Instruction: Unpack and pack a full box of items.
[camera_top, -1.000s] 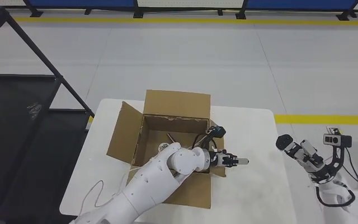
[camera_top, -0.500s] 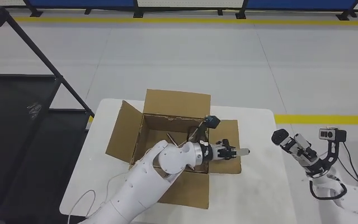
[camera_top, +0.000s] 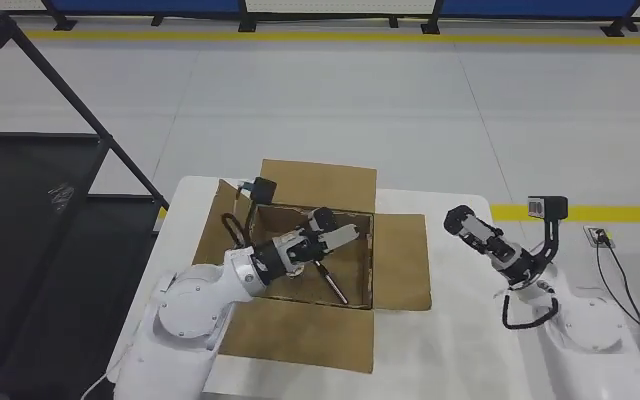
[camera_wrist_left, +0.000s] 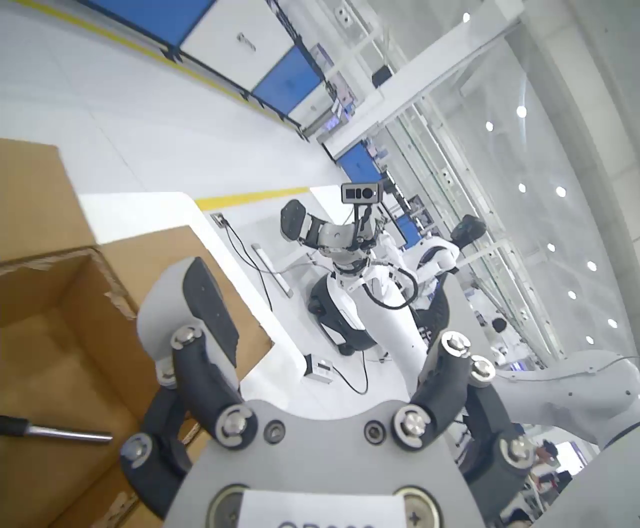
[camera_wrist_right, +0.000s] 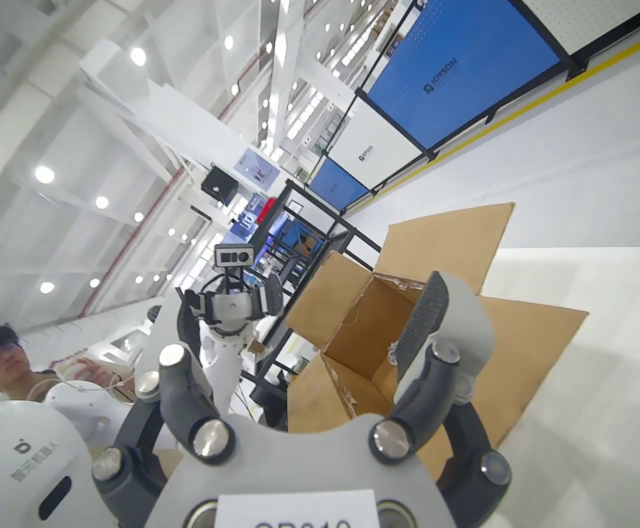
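My left claw (camera_top: 335, 235) is white with black pads and dark grey links. The box (camera_top: 318, 182) below it is plain brown cardboard. The tool (camera_top: 331, 283) inside has a black handle and a bare silver shaft. My right claw (camera_top: 462, 221) is white with dark ribbed pads. The table (camera_top: 460, 330) beside it is white, and beyond it is a yellow floor stripe (camera_top: 565, 212).

Pale floor (camera_top: 350, 90) with yellow line (camera_top: 300, 36); blue panels (camera_wrist_right: 460, 65) behind; black rack (camera_top: 50, 230) left; round ceiling lights (camera_wrist_right: 44, 174).
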